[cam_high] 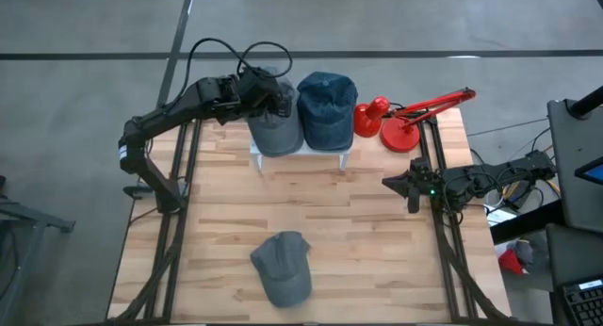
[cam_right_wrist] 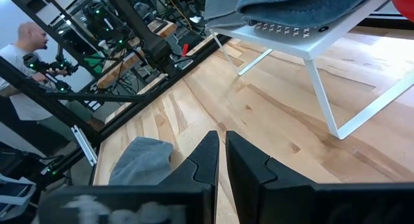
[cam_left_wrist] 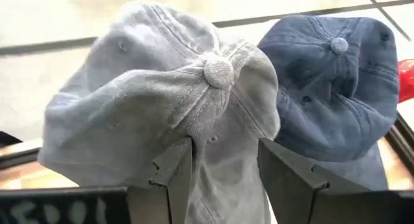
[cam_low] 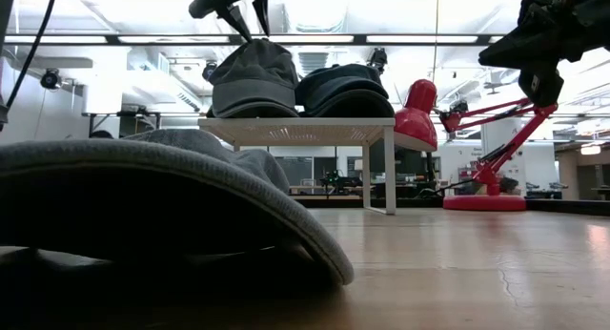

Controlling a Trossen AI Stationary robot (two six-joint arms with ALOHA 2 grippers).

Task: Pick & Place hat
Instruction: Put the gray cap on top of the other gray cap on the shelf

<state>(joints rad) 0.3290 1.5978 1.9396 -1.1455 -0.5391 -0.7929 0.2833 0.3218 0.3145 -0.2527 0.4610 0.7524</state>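
Letting go of the washed grey cotton cap looks like the step: it sits on the white perforated stand at twelve o'clock, beside the dark blue cap. The left gripper hangs part open over its button, so draw clear of the bunched cloth and the blue neighbour. The right gripper waits nearly closed at three o'clock.

Robotics lab: other rigs behind

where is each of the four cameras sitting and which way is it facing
High view: overhead, straight down; both arms, left gripper at the grey hat.
Low view: table height, looking level past a near grey hat to the white stand.
Left wrist view: faces the grey hat, own fingers open.
Right wrist view: faces the table, fingers nearly together.
High and low views share the red lamp.
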